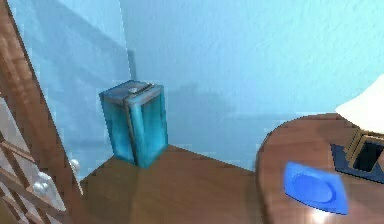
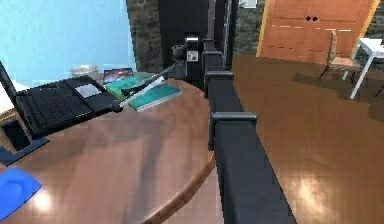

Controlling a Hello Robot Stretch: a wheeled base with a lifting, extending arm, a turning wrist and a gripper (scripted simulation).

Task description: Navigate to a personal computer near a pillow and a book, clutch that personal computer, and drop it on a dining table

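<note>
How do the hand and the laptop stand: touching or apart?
Cannot tell. In the arm side view the fingers of the hand end near a corner of the laptop; neither contact nor gap shows plainly.

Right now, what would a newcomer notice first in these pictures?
The open black laptop on the round wooden table, at the arm side view's left, draws the eye first, with a book beside it. The robot's dark arm stretches along the table's edge. In the forward view, a teal bin stands in the corner by the pale blue wall.
</note>
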